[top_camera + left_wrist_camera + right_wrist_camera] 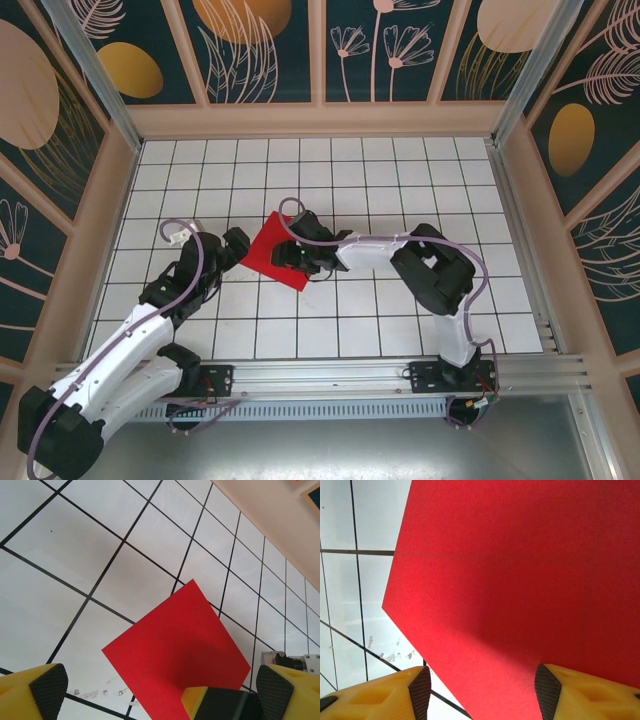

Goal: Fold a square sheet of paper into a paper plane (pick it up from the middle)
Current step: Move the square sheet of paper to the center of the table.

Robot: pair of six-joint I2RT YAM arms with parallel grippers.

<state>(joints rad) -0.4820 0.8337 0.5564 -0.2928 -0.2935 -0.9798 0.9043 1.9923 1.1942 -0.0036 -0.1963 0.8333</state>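
We see the left pincer [238, 247] just left of the square sheet of paper [266, 243], spread wide and holding nothing. The sheet lies flat on the tabletop [400, 180]. Over the sheet's right part, the right pincer [480, 687] stands partly open, gripping nothing.

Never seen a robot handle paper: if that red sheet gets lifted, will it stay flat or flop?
Probably flop: the square sheet of paper looks thin and lies flat on the table, so pinched at one spot its edges would likely droop. Seemingly light for its size, it might slide across that smooth-looking surface at a nudge.
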